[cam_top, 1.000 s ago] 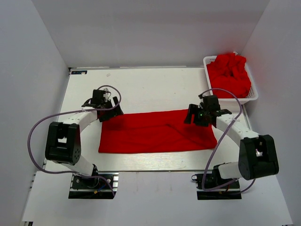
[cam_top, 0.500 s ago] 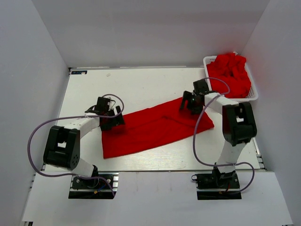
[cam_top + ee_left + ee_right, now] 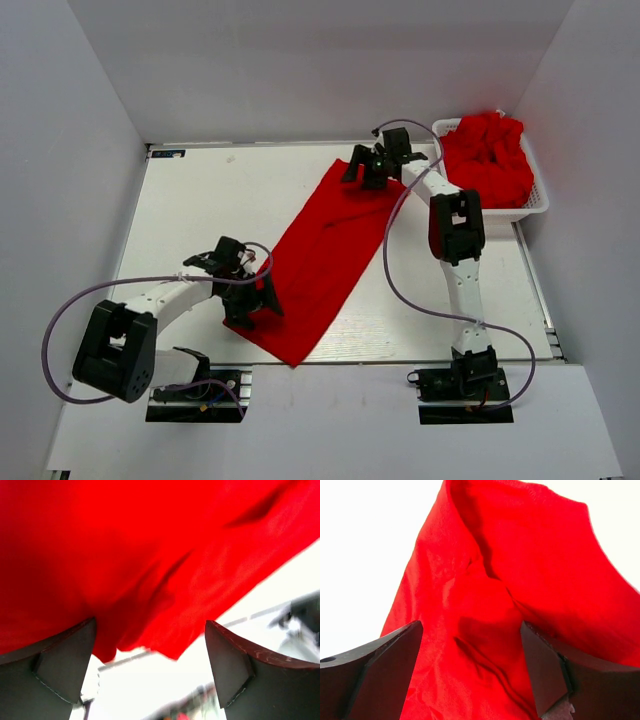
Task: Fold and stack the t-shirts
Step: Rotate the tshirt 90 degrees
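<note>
One red t-shirt, folded into a long strip, lies diagonally on the white table from the far middle to the near left-centre. My left gripper is at the strip's near left edge. In the left wrist view its fingers stand wide apart, with the cloth's edge and bare table between them. My right gripper is stretched out over the strip's far end. In the right wrist view its fingers stand wide apart over wrinkled red cloth. I cannot tell whether the fingertips press on the cloth.
A white slatted basket at the far right corner holds a heap of more red shirts. Grey walls enclose the table on three sides. The table's left half and near right show bare white surface.
The strip has swung from lying left to right to a steep diagonal. My right gripper moved far and left with one end. My left gripper moved nearer and right with the other.
</note>
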You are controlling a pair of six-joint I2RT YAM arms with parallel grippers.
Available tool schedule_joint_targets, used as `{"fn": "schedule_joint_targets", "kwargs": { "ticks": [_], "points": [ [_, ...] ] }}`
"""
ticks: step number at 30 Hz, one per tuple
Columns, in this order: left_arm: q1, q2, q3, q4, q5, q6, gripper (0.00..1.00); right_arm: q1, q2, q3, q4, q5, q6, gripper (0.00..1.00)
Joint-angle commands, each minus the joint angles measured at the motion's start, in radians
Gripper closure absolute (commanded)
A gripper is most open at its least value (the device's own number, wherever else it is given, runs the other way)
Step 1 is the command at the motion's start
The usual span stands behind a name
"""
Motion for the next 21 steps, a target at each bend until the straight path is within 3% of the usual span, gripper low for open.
{"fn": "schedule_joint_targets", "kwargs": {
  "ticks": [1, 9, 15, 17, 18, 21],
  "points": [
    [-0.051, -0.021, -0.028, -0.105, 0.201, -0.002, 0.0, 0.058, 0.089, 0.093, 0.075, -0.097, 0.02, 0.14],
    [-0.181, 0.048, -0.022, -0.059, 0.262, 0.038, 0.0, 0.14, 0.163, 0.167, 0.216, -0.14, 0.043, 0.12],
    [-0.226, 0.097, 0.234, -0.197, 0.16, 0.161, 0.0, 0.144, 0.114, 0.244, 0.159, -0.016, -0.026, 0.11],
    [-0.235, 0.112, 0.389, -0.279, -0.007, 0.236, 0.0, 0.156, 0.023, 0.241, 0.084, 0.021, -0.089, 0.1],
    [-0.235, 0.126, 0.445, -0.313, -0.191, 0.245, 0.0, 0.16, -0.01, 0.158, 0.079, 0.068, -0.13, 0.1],
    [-0.207, 0.201, 0.674, -0.366, -0.447, 0.21, 0.0, 0.177, -0.14, 0.033, 0.113, 0.166, -0.163, 0.1]
  ]
}}
